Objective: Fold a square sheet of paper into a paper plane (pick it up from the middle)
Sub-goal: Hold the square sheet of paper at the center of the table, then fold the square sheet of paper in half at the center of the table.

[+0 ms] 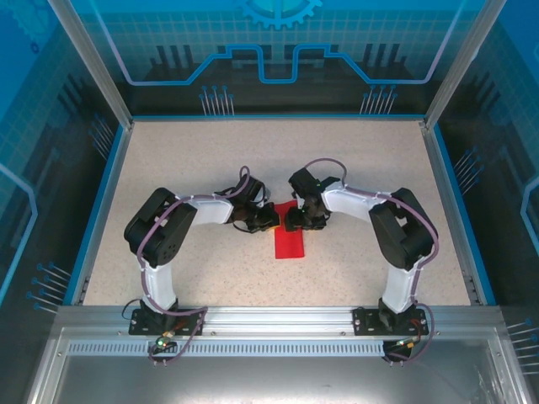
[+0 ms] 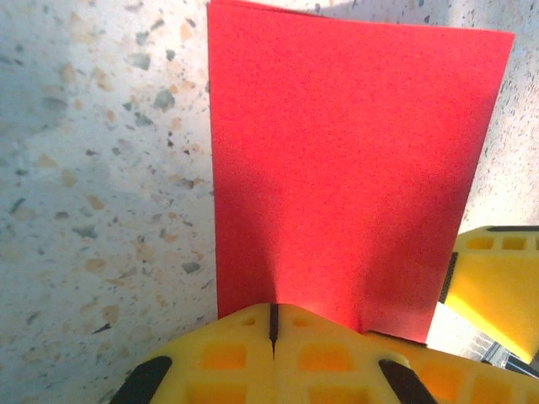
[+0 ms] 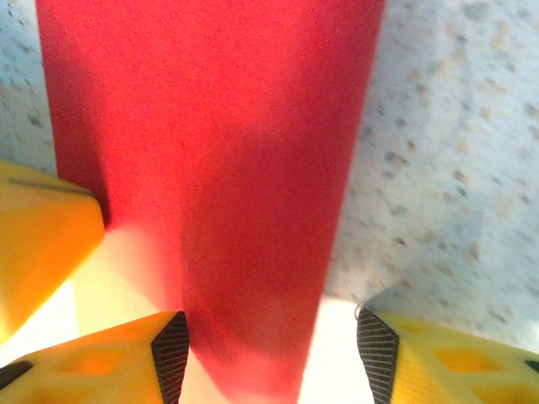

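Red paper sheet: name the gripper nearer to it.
Left, narrowly. The left gripper, shut, touches the red paper sheet at its edge; the right gripper, open, straddles the same end without gripping.

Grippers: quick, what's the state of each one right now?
Left gripper: closed, fingers meeting at the edge of the red paper; a grip cannot be told.
Right gripper: open, fingers either side of the red paper.
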`<state>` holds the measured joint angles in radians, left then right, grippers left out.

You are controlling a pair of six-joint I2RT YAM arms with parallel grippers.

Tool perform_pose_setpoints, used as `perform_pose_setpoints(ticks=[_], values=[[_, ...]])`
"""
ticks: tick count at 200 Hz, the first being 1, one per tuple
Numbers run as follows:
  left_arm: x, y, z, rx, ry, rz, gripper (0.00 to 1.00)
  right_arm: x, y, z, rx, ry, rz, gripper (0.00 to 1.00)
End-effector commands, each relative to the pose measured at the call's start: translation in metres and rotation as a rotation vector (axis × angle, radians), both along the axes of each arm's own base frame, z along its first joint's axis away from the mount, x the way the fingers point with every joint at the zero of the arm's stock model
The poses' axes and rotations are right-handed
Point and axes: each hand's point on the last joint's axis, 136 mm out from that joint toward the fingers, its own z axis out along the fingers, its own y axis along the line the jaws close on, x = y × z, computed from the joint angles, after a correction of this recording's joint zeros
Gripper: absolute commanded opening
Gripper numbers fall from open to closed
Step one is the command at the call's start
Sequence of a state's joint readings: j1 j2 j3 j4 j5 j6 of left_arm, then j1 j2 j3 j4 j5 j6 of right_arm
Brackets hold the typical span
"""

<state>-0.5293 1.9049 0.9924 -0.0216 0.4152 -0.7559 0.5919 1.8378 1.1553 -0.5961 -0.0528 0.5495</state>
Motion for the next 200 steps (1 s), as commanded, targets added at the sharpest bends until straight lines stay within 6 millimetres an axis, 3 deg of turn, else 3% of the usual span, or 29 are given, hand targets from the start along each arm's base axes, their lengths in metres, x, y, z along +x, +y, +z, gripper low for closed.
perform_pose_setpoints(ticks=[1,25,49,82,96,116,149,200], values=[[-0.024,0.022,-0.039,0.143,0.108,-0.002,0.04,0.004,-0.006,0.033,0.05,-0.08,0.009,0.61],[-0.026,0.025,-0.042,0.161,0.111,-0.004,0.04,0.008,-0.005,0.058,0.124,-0.137,-0.011,0.6],[-0.025,0.027,-0.042,0.185,0.103,-0.016,0.04,0.008,0.022,0.066,0.278,-0.137,0.035,0.54],[-0.024,0.029,-0.042,0.207,0.099,-0.037,0.03,0.011,0.053,0.052,0.421,-0.065,0.076,0.17],[-0.025,0.03,-0.043,0.213,0.102,-0.042,0.03,0.013,0.059,0.044,0.431,-0.041,0.081,0.08],[-0.025,0.031,-0.045,0.223,0.107,-0.046,0.03,0.015,0.062,0.031,0.424,-0.012,0.08,0.04],[-0.024,0.032,-0.048,0.239,0.104,-0.058,0.02,0.013,0.05,0.008,0.377,0.021,0.059,0.02],[-0.025,0.037,-0.054,0.278,0.099,-0.082,0.0,0.007,0.036,-0.005,0.378,0.051,0.031,0.03]])
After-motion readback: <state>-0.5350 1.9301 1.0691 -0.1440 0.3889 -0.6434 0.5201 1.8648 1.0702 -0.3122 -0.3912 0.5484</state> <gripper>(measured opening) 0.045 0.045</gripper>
